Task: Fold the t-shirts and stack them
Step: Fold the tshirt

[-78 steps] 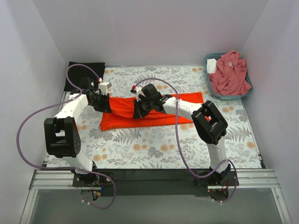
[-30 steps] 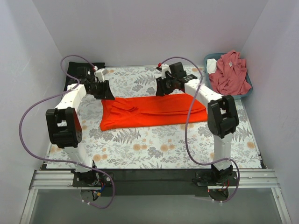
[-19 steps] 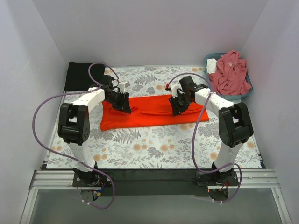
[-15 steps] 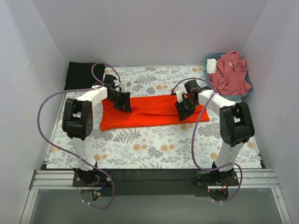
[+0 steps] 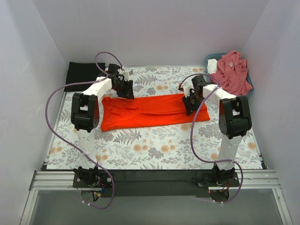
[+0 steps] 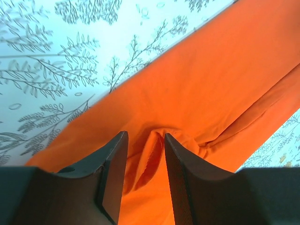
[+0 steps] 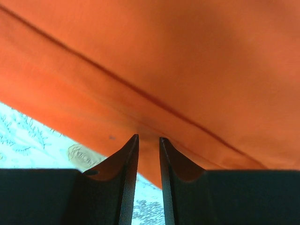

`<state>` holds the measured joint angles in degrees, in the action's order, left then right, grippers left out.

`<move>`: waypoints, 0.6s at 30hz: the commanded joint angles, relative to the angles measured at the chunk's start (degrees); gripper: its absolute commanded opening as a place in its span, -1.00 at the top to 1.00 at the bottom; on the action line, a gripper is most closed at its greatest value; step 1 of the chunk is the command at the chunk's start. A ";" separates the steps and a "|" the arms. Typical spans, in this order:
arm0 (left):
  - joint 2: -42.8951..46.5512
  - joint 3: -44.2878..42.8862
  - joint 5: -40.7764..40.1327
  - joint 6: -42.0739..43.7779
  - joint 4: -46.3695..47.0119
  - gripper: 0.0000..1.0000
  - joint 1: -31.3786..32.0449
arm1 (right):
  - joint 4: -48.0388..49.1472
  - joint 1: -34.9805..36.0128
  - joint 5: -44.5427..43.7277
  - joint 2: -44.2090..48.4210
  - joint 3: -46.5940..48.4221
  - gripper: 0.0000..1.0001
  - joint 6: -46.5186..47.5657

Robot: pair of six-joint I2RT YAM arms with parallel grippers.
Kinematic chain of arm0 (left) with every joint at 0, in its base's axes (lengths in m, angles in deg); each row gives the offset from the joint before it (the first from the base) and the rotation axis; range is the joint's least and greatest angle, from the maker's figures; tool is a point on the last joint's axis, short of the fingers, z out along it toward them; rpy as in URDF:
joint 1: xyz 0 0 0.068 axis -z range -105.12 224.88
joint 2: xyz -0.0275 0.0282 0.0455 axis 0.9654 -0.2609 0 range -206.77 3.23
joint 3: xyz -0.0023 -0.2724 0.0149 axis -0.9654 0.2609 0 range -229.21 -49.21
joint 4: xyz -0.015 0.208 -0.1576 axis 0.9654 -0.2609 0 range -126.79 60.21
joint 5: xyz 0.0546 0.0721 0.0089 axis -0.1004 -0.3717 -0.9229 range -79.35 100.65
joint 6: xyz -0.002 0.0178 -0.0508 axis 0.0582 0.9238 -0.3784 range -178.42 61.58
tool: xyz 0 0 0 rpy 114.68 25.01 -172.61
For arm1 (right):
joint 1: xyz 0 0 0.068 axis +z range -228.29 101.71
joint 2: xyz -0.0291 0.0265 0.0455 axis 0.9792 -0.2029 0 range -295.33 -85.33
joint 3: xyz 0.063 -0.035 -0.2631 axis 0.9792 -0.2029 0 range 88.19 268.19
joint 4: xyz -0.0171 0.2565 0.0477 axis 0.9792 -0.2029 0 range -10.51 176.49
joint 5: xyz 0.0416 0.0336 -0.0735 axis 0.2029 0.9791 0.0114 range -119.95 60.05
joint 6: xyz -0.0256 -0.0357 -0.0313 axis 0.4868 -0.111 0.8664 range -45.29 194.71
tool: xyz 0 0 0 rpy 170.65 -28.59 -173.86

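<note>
The orange-red t-shirt (image 5: 152, 110) lies as a long folded band across the floral table covering. My left gripper (image 5: 125, 90) is at the shirt's far left edge. In the left wrist view its jaws (image 6: 145, 154) stand apart, with a raised pucker of orange cloth (image 6: 157, 154) between them. My right gripper (image 5: 190, 105) is on the shirt's right part. In the right wrist view its jaws (image 7: 149, 140) are nearly together with orange cloth (image 7: 187, 56) flat beneath the tips. A black folded t-shirt (image 5: 83, 73) lies at the far left. A dusty-pink t-shirt (image 5: 230, 72) is heaped in the basket.
The blue-grey basket (image 5: 247, 93) stands at the far right corner. The floral covering (image 5: 154, 145) spreads in front of the shirt. White walls close in the left, far and right sides. Purple cables loop from both arms.
Both arms moved right over the shirt and came down a little. In the last half second the left gripper moved to the far left edge and the right gripper shifted slightly right.
</note>
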<state>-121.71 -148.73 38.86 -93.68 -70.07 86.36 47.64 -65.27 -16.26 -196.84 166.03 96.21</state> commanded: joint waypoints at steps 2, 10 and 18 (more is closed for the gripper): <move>5.66 -1.20 -0.17 0.99 0.02 0.27 0.99 | 0.62 -0.80 -0.42 -2.13 6.17 0.39 1.00; 11.48 6.44 4.05 3.63 -0.69 0.27 7.84 | 0.62 -1.33 -1.47 -3.54 8.20 0.38 1.44; 7.44 7.06 6.51 0.81 -2.35 0.29 11.98 | 0.53 -3.35 -3.32 -9.52 14.26 0.39 1.71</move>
<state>-114.20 -142.09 43.95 -92.07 -71.14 98.17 47.25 -67.79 -17.90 -204.97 177.83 97.17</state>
